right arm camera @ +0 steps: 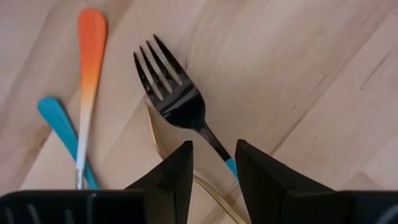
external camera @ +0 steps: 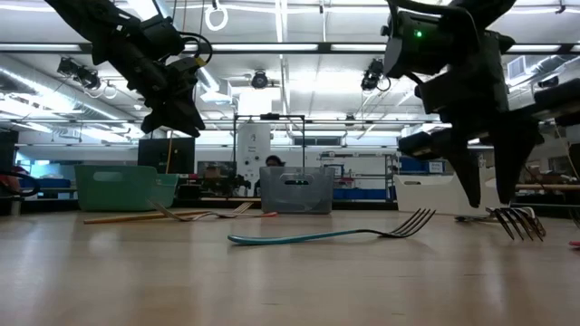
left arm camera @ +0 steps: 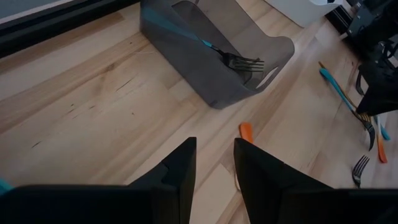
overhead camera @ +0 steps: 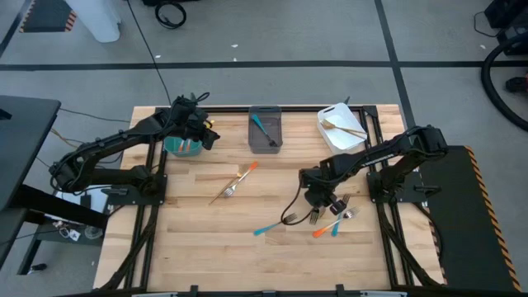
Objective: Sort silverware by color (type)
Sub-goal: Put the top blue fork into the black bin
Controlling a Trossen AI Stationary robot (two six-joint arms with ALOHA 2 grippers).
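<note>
Right gripper, fingers apart, straddling dark fork neck on bench; left gripper apart, empty, at 10 o'clock.

Bright ceiling strip lights, grey floor

Robotics laboratory. A wooden table carries two dark arms on black frames. Around the table lies grey floor crossed by dark tape lines, with loose cables. Beyond the table, rows of ceiling strip lights, shelving and equipment racks fill an open hall.
</note>
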